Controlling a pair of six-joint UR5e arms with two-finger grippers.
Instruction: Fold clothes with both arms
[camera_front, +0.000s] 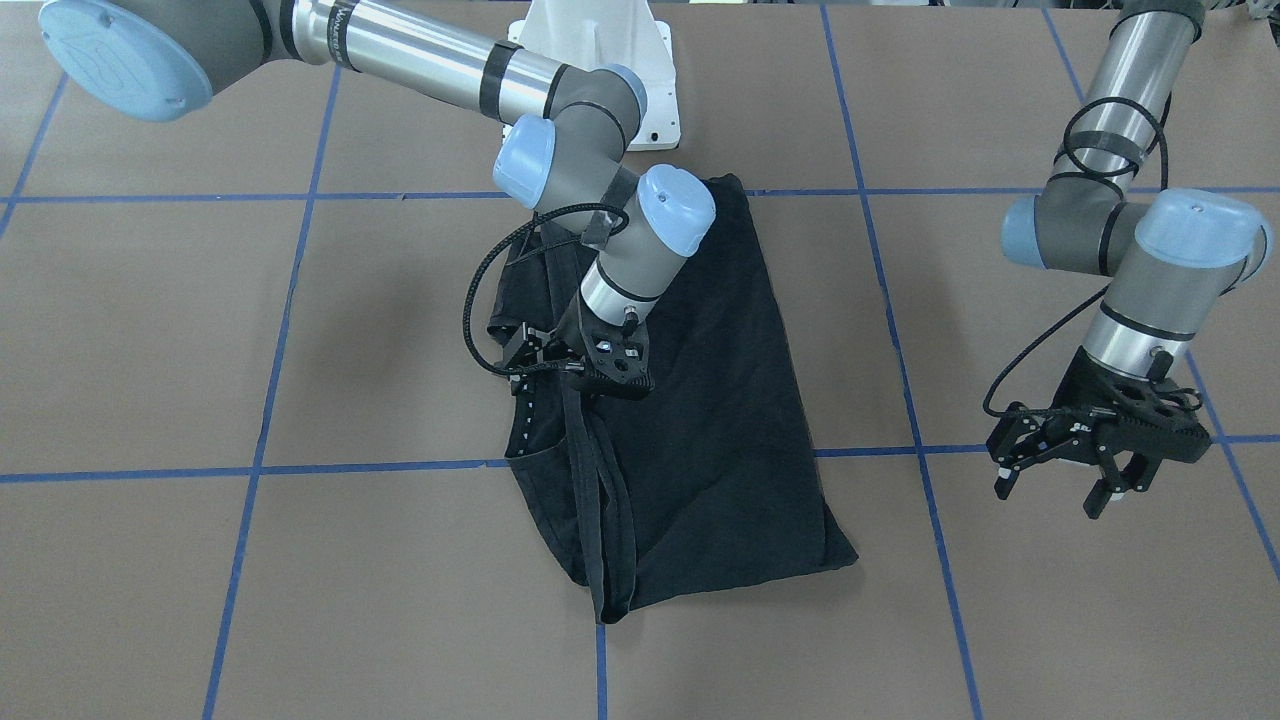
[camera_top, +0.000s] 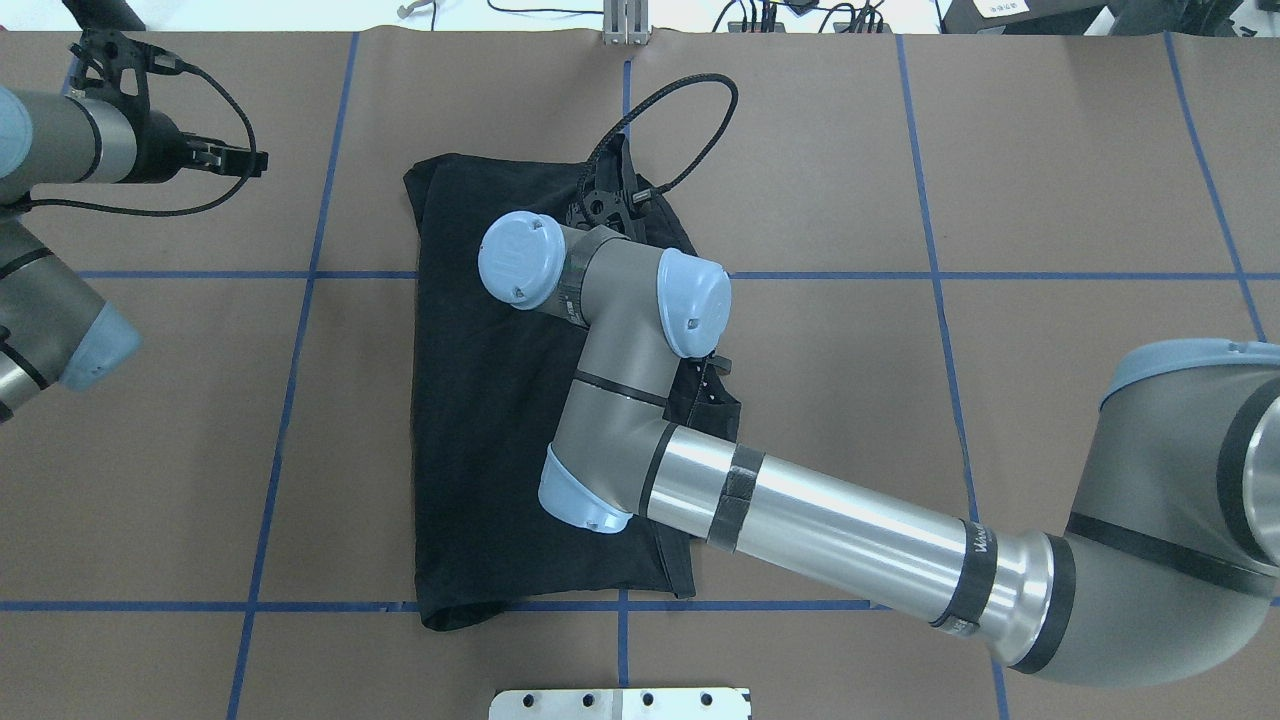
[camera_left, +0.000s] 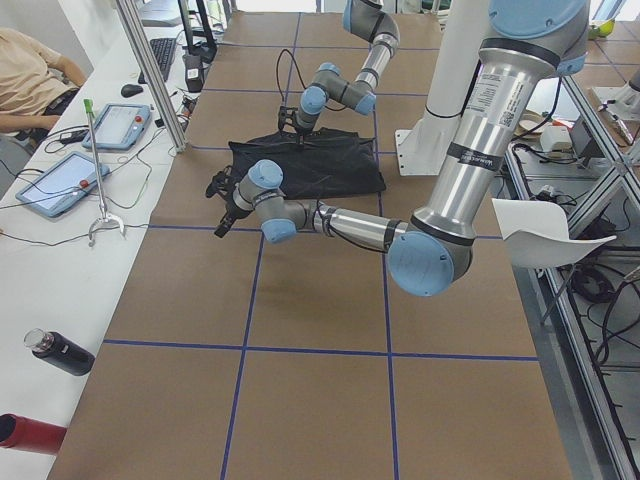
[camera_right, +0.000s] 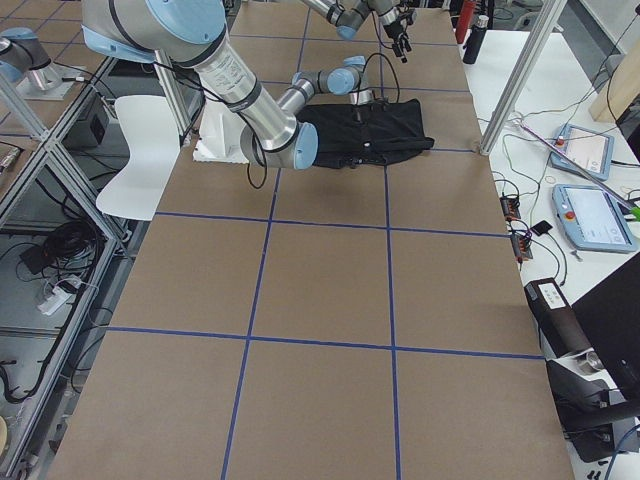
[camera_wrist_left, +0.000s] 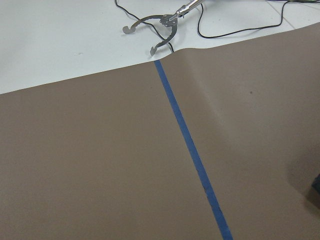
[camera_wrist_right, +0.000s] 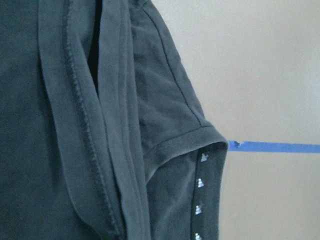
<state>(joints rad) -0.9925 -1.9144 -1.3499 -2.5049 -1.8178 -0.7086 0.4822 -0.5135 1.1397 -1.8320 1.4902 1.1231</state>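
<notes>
Closest to the lens on the right wrist is a short sleeve (camera_wrist_right: 170, 125) of the black T-shirt (camera_front: 720, 420). Its stitched hem curls over the brown counter (camera_front: 1000, 620) next to a blue tape line (camera_wrist_right: 280, 147), and a row of small white marks (camera_wrist_right: 201, 183) runs down the cloth edge below it. Standing by, I see the shirt lying flat in the middle of the counter, just in front of the robot's white base (camera_front: 600, 30). It is already narrowed into a long panel with one side turned in over the body. No logo shows, so I take it to be underneath or folded inside.

The right arm (camera_top: 830, 520) reaches across the shirt and bends its wrist down, so the right gripper (camera_front: 560, 372) sits low over that sleeve-side edge. Black on black, its fingers are apart, not pinching cloth. My guess is that it is placed there because that loose edge is what the next fold needs.

The left gripper (camera_front: 1050, 490) hangs over bare counter well apart from the shirt, fingers spread and holding nothing; its wrist camera sees mostly paper and tape. Out to the side it cannot snag the fabric, though a tidy crosswise fold likely wants it at the matching corner.
</notes>
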